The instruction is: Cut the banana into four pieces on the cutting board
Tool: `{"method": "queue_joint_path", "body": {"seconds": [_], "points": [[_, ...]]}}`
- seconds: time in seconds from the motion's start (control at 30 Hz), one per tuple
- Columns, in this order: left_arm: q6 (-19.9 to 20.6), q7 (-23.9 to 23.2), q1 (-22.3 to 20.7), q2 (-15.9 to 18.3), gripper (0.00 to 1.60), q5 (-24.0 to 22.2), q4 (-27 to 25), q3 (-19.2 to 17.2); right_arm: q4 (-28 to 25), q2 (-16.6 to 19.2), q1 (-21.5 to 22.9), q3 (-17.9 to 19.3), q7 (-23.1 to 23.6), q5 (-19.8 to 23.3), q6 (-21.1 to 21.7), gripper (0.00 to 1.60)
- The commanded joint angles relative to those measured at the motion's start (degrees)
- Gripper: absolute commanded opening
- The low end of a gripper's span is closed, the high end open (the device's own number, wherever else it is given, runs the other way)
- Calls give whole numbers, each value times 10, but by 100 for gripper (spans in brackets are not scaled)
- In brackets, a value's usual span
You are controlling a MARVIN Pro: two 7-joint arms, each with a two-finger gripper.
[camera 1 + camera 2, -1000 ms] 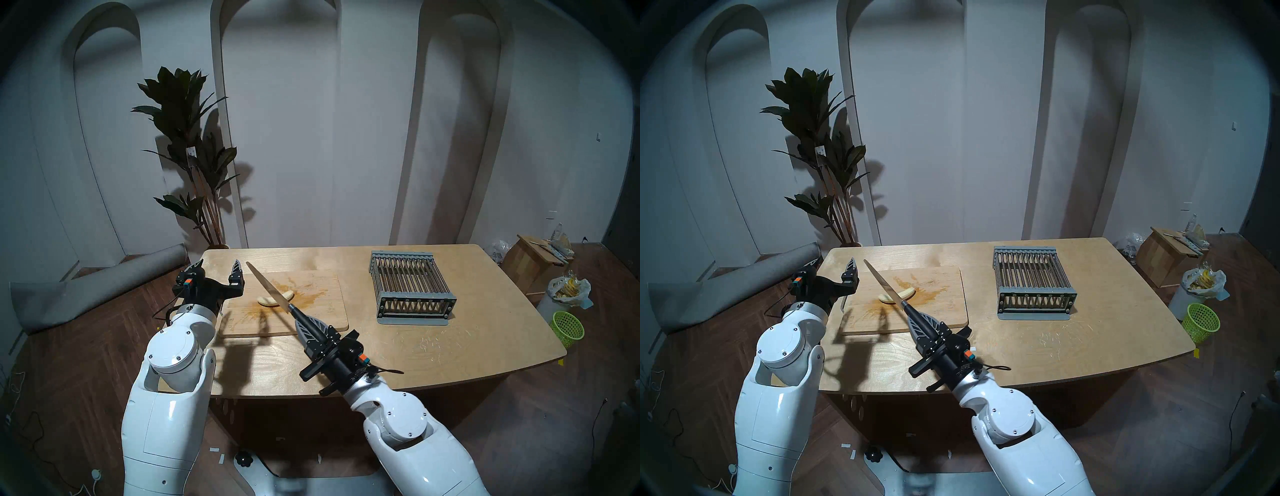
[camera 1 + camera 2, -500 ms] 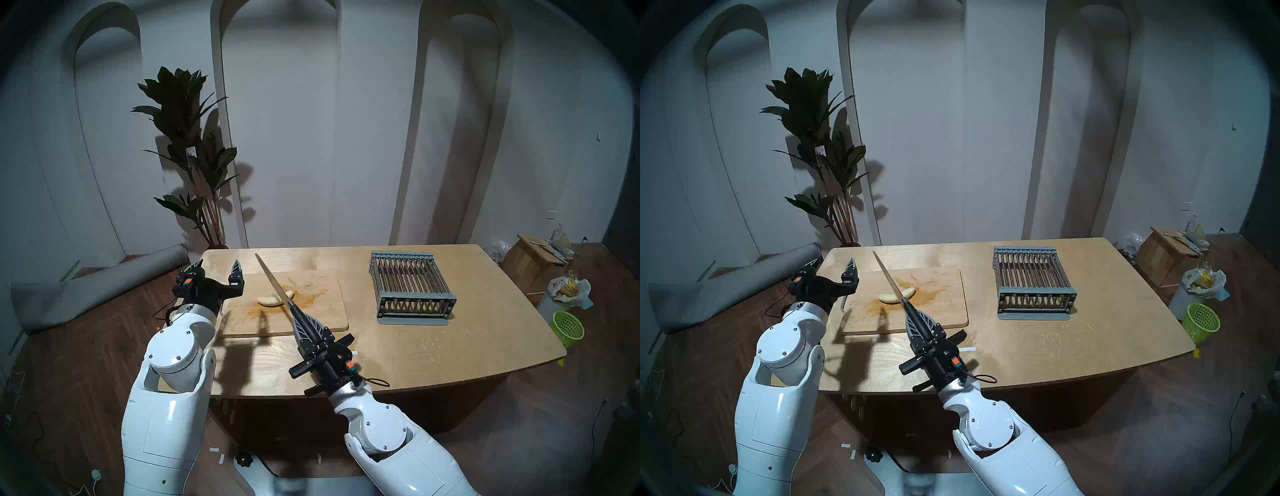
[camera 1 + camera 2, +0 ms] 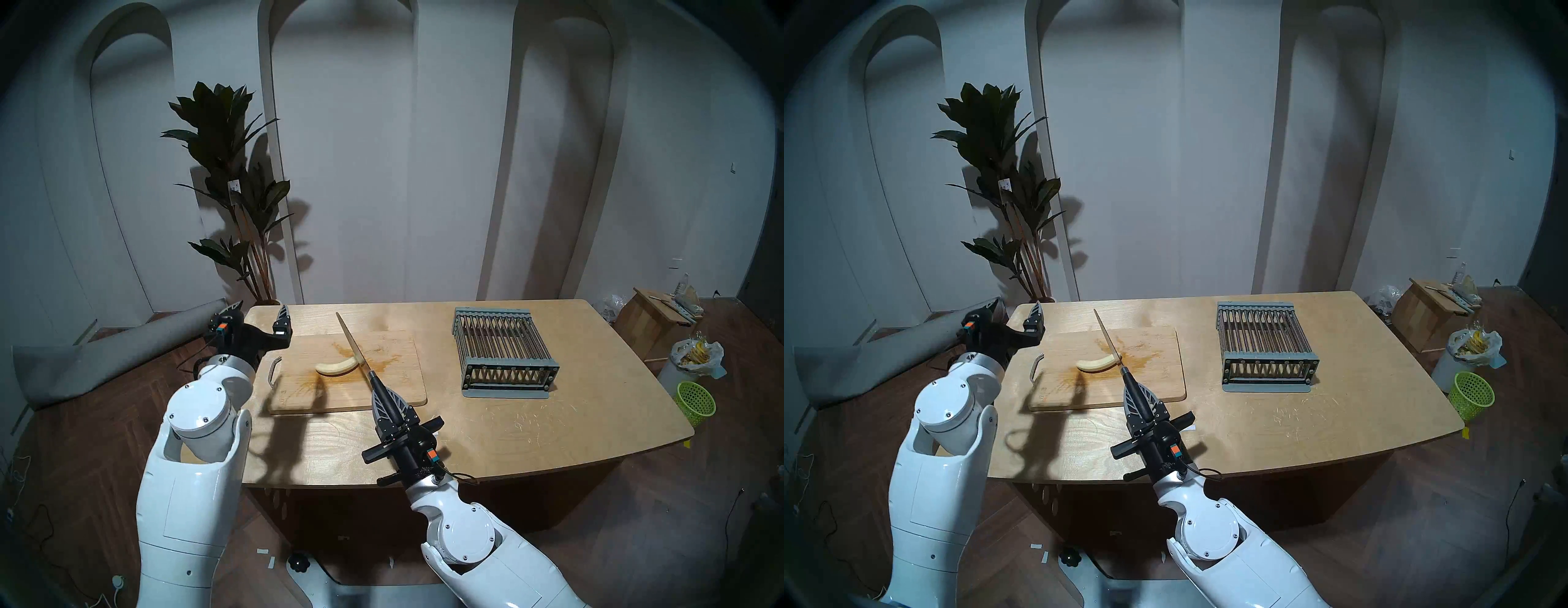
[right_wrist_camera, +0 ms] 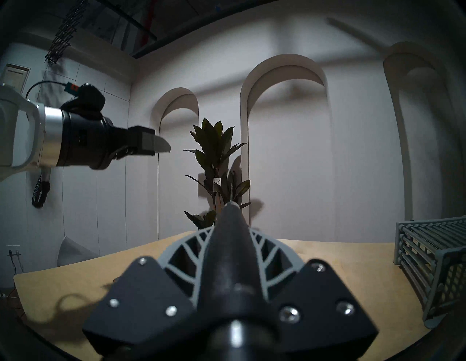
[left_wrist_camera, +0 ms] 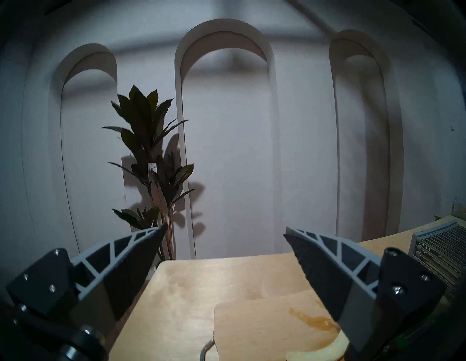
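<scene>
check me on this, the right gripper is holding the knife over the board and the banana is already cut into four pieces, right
Not quite: the banana is still one whole curved piece on the cutting board, as the head stereo left view shows. The rest stands: the right gripper is shut on the knife, whose blade reaches out over the board.

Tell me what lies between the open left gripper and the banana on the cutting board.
Only bare cutting board and its metal handle lie between the left gripper and the banana, as the head views show. The knife is beyond the banana's right end.
</scene>
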Motion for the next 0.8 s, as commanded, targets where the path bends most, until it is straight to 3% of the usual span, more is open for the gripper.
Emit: {"method": "queue_joint_path", "body": {"seconds": [0.0, 0.03, 0.1, 0.13, 0.27, 0.33, 0.57, 0.73, 0.77], "points": [[4, -16, -77, 75, 0, 28, -29, -31, -7, -5, 10, -4, -1, -1, -4, 0], [2, -14, -63, 65, 0, 32, -42, -41, -5, -4, 11, -5, -1, -1, -3, 0], [4, -15, -92, 84, 0, 33, -40, -43, -3, -3, 12, -8, -2, -2, -3, 0], [0, -18, -79, 85, 0, 34, -55, -43, -2, -3, 13, -9, -2, -2, -2, 0], [3, -36, -110, 105, 0, 40, -59, -24, 0, -3, 15, -13, -3, -3, -2, 0], [-1, -48, -103, 113, 0, 37, -67, -17, 1, -3, 16, -14, -4, -3, -2, 0], [-13, -129, -152, 152, 0, 40, -40, 42, 7, -7, 27, -22, -8, -5, 0, 0], [-8, -194, -189, 171, 0, 25, -20, 62, 11, -10, 33, -25, -9, -6, 1, 0], [-10, -197, -179, 176, 0, 22, -23, 63, 12, -10, 34, -26, -10, -6, 2, 0]]}}
